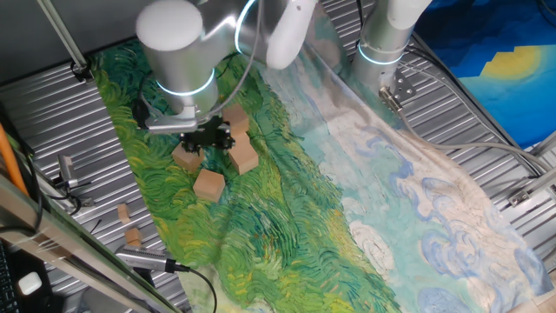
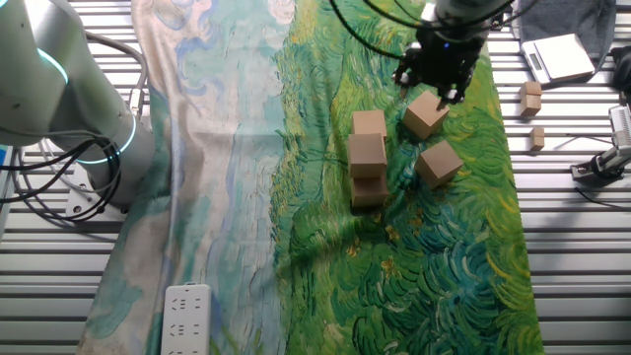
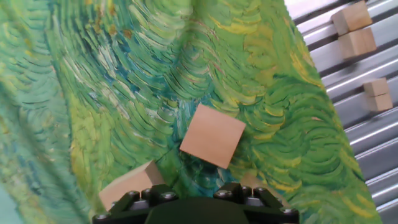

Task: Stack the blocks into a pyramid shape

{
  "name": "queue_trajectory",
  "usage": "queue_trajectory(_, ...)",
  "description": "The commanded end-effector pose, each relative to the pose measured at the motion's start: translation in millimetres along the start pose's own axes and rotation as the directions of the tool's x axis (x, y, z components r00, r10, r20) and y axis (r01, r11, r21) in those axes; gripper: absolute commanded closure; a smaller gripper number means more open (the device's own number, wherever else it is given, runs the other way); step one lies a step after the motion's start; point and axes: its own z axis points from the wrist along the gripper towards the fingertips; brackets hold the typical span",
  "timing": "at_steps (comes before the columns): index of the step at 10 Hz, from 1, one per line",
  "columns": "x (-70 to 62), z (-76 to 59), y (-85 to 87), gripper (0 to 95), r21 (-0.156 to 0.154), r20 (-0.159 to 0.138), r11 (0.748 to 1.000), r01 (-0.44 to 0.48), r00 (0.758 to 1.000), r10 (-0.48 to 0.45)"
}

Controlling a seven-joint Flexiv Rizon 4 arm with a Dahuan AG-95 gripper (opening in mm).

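Black two-finger gripper (image 2: 441,81) poised above a light-brown wooden cube (image 2: 425,114), painted green cloth (image 2: 434,256) beneath, fingers partly open

Illumination: bright, even, overhead. Shadows soft and short beside the blocks (image 2: 368,153). Fixed views sharp; hand view slightly soft near its lower edge.

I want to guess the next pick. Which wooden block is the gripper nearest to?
The loose block lying directly beneath the gripper. The other loose block lies farther along the cloth, and the remaining blocks are grouped off to the side.
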Motion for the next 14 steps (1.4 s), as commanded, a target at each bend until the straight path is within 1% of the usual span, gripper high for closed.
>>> queue_trajectory(1,1.4,3.2,-0.4,19.0,-0.003,-0.007,1.000,-0.013,1.000,0.013)
queue_trajectory(3,1.4,2.8,-0.2,19.0,-0.005,-0.006,1.000,-0.010,1.000,0.009)
queue_trajectory(4,1.1,1.4,0.1,38.0,-0.005,-0.004,1.000,-0.011,1.000,0.011)
queue_trajectory(5,0.2,-3.6,1.4,76.0,-0.008,0.001,1.000,-0.029,1.000,0.029)
queue_trajectory(6,-0.8,-7.9,2.7,95.0,-0.016,0.010,1.000,-0.025,1.000,0.025)
queue_trajectory(7,0.9,-15.7,6.9,95.0,-0.021,0.001,1.000,-0.001,1.000,0.001)
queue_trajectory(9,0.9,-15.7,6.9,95.0,-0.029,-0.007,1.000,-0.010,1.000,0.009)
queue_trajectory(10,0.9,-15.7,6.9,95.0,-0.028,-0.012,0.999,-0.026,1.000,0.026)
queue_trajectory(11,0.9,-15.7,6.9,95.0,-0.025,-0.010,0.999,-0.026,1.000,0.026)
queue_trajectory(12,0.9,-15.7,6.9,95.0,-0.015,-0.012,0.999,-0.040,0.999,0.040)
queue_trajectory(14,0.9,-15.7,6.9,95.0,-0.011,-0.007,0.997,-0.071,0.997,0.071)
